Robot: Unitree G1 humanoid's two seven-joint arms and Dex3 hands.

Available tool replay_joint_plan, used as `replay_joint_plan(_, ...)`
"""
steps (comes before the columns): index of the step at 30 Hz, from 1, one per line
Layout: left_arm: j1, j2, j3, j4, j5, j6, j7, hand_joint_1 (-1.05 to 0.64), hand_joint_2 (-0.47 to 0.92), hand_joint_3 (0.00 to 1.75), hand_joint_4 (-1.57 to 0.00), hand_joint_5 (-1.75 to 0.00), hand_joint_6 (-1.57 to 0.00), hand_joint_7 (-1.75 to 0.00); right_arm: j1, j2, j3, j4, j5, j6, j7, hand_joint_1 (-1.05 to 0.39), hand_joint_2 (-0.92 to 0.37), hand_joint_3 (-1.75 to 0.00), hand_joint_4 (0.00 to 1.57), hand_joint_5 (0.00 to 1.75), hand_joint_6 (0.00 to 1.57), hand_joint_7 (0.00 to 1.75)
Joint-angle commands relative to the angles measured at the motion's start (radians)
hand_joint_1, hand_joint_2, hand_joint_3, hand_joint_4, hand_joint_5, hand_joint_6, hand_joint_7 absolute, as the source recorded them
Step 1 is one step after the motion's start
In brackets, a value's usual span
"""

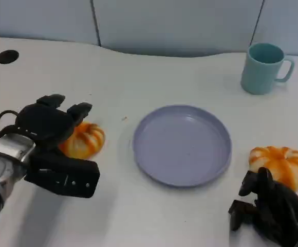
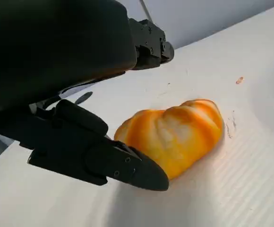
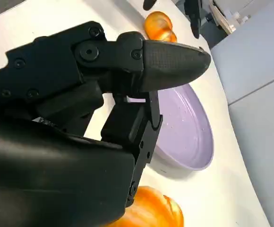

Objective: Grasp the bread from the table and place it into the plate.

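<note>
Two orange striped bread rolls lie on the white table. The left bread (image 1: 87, 140) (image 2: 177, 133) is left of the lilac plate (image 1: 182, 146). My left hand (image 1: 49, 135) hovers at it with fingers (image 2: 149, 45) spread above the roll and the thumb (image 2: 123, 163) close beside it, nothing gripped. The right bread (image 1: 280, 163) (image 3: 151, 212) lies to the right of the plate (image 3: 190, 130). Just in front of this roll my right hand (image 1: 272, 211) (image 3: 127, 85) holds nothing. The plate has nothing on it.
A teal mug (image 1: 264, 67) stands at the back right of the table. Round black holes (image 1: 7, 56) sit in the tabletop at the far left and at the right edge. A grey wall runs behind the table's curved back edge.
</note>
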Motion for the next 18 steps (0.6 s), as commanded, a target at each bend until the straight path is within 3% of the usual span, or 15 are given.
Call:
replay_joint_plan(1,-0.08,-0.032,-0.048,0.137,-0.021,0.013,0.032,-0.71,0.85,0.0,0.0,0.0,-0.02,-0.01,0.021,-0.018,-0.009,0.007,-0.001,0.009,-0.001,-0.45,-0.92,-0.49,1.25,1.33,1.18,1.23)
replay_joint_plan(18,-0.172,-0.113,-0.149,0.338,-0.078,0.058,-0.02,-0.77,0.81,0.0,0.0,0.0,-0.02,-0.01,0.039,-0.021,-0.007,-0.014,-0.005,0.025,-0.001,-0.44,-0.92,-0.53,1.24,1.35,1.14,1.28)
